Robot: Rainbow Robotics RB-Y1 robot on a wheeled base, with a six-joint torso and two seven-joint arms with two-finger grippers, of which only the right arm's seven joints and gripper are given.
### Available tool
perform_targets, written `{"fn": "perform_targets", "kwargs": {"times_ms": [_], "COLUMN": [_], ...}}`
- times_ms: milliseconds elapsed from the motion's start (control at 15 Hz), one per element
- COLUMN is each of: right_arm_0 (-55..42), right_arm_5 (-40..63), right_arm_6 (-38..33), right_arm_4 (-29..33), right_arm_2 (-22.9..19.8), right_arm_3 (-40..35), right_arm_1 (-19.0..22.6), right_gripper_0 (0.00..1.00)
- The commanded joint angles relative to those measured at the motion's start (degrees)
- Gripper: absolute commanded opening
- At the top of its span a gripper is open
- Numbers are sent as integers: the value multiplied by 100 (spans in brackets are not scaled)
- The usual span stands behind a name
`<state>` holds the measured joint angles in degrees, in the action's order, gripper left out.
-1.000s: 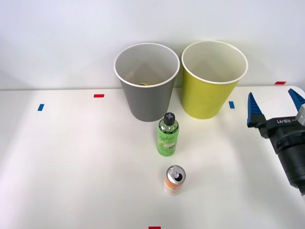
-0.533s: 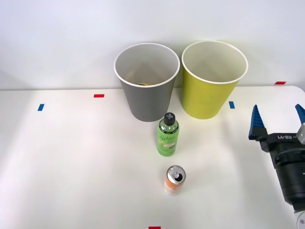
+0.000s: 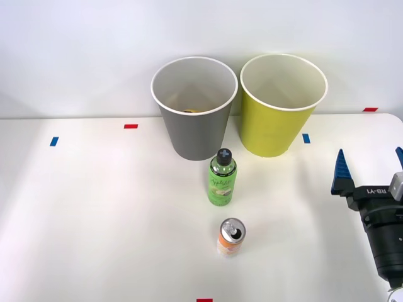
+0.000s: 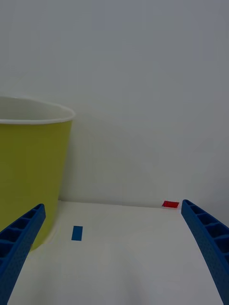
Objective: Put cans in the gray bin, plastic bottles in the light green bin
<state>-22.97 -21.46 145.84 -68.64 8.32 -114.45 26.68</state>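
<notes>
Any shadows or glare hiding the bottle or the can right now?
Front view: even light; green bottle and orange-white can are clear, with faint shadows on the table; slight shine on the can's top. Right wrist view: the light green bin has a soft shadow on the wall.

Bench (image 3: 94,214): smooth, matt white.
Green bottle (image 3: 221,179): translucent glossy plastic, black ribbed cap.
Orange-white can (image 3: 230,238): metal, shiny silver top.
Gray bin (image 3: 193,129): matt outside.
Light green bin (image 3: 274,126): matt outside.
Gripper (image 3: 368,171) fingers (image 4: 21,238): blue ribbed plastic.

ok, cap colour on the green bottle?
Black, on the green bottle standing in front of the gray bin; clearest in the front view.
</notes>
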Motion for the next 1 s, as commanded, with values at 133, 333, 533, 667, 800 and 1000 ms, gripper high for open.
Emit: {"fn": "perform_targets", "kwargs": {"times_ms": [133, 333, 533, 667, 800, 1000], "right_arm_0": [-76, -340, -489, -612, -770, -920], "right_arm_5": [28, -51, -42, 81, 371, 415], "right_arm_6": [-3, -38, -82, -293, -1849, -3413], "right_arm_4": [272, 624, 1116, 1819, 3138, 4553], "right_arm_2": [-23, -50, -147, -357, -621, -797], "right_arm_3": [2, 2, 2, 2, 2, 2], "right_arm_1": [-251, -365, -637, -883, -1209, -1595], "right_gripper_0": [98, 98, 98, 98, 98, 98]}}
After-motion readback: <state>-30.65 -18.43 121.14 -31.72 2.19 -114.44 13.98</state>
